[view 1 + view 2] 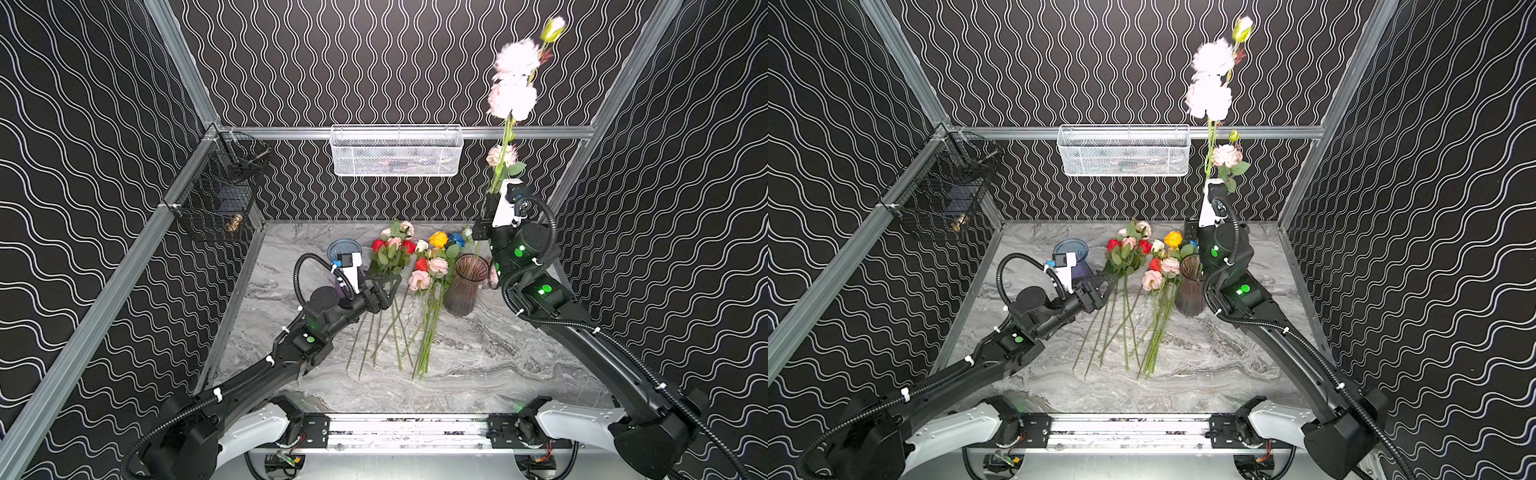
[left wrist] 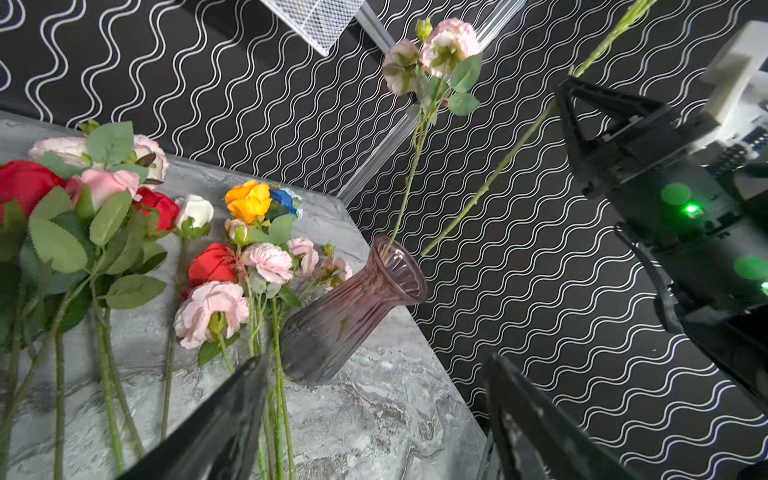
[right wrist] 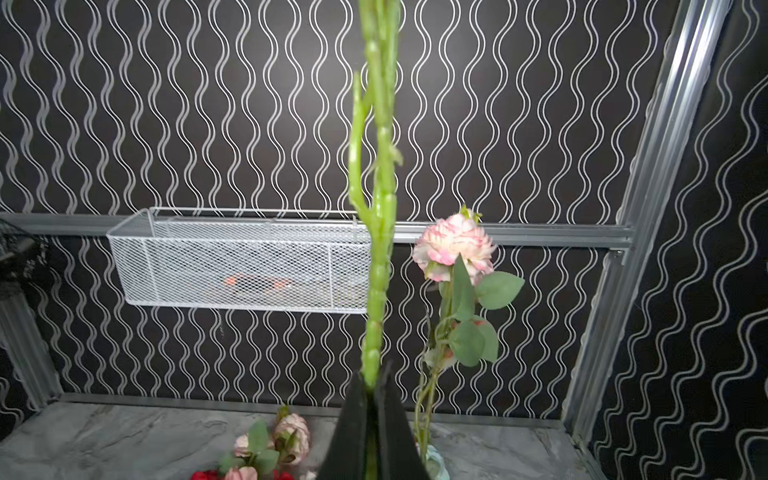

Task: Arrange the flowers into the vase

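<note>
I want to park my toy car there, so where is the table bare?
The biggest bare patch of table is at the front, between the stem ends of the flowers and the metal rail. A smaller one lies in front of the vase. The middle is crowded with blooms and stems, the left gripper above them.

held stem point(image 3: 376, 249): running past the frame edge in the right wrist view; pale blooms point(image 1: 513, 79) blurring in both top views.
white mesh basket point(image 3: 241, 262): mesh is veiling the contents; only an orange-red smudge is showing.
vase point(image 1: 1185, 291): right arm point(image 1: 1241, 291) is covering one flank.
blue vessel point(image 1: 338, 245): left wrist camera point(image 1: 350, 261) is hiding most of it.
left gripper point(image 2: 376, 365): frame edge is cropping both blurred fingers point(image 2: 216, 428).
</note>
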### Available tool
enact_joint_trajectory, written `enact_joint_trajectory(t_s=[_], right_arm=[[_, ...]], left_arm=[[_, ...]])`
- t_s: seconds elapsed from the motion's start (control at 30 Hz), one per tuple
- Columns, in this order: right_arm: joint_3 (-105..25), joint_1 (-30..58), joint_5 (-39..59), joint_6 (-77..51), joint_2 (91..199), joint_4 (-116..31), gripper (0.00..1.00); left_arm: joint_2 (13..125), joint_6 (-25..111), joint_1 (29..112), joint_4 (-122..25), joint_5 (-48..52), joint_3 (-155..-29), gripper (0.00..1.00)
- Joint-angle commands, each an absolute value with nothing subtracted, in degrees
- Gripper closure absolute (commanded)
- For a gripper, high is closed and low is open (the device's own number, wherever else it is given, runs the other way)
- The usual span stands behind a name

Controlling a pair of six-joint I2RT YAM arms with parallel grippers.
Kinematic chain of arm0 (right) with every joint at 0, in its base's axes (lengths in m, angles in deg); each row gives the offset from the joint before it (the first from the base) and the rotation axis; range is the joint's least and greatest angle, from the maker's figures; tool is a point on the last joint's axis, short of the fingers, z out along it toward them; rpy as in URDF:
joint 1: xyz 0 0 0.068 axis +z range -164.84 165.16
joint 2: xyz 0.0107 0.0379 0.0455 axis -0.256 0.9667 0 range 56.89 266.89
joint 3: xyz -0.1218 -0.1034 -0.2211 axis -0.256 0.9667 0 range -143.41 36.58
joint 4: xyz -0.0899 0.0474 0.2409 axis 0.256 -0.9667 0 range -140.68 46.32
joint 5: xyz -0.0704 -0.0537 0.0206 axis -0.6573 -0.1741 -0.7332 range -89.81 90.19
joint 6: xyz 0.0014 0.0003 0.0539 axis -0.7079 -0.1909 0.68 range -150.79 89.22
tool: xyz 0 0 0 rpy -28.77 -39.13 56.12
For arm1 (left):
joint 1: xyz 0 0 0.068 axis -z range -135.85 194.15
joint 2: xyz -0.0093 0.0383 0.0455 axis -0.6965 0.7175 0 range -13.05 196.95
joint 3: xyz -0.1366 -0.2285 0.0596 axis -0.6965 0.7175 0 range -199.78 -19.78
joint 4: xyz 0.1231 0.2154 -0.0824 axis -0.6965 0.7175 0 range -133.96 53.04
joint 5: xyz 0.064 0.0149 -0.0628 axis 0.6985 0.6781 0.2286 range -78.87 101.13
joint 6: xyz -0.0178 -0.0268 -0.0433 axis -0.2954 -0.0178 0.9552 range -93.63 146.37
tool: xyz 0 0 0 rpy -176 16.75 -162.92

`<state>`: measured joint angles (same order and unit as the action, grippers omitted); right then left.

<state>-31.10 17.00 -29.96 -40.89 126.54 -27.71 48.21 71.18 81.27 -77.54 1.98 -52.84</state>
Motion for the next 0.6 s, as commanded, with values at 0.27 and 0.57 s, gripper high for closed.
enact_joint_trajectory(t_s=[0.27,0.57], right_arm=[[-17.5,16.3,-32.2,-34.4,125.4,-25.5,1.00],[-13.5,16.3,-33.2,-31.5,126.0,-26.5,0.93]], left_arm=[[54.5,71.9,81.2,-81.0,1.9,-52.4,0.17],[58.1,72.4,81.1,-80.9,1.5,-52.3,0.17]])
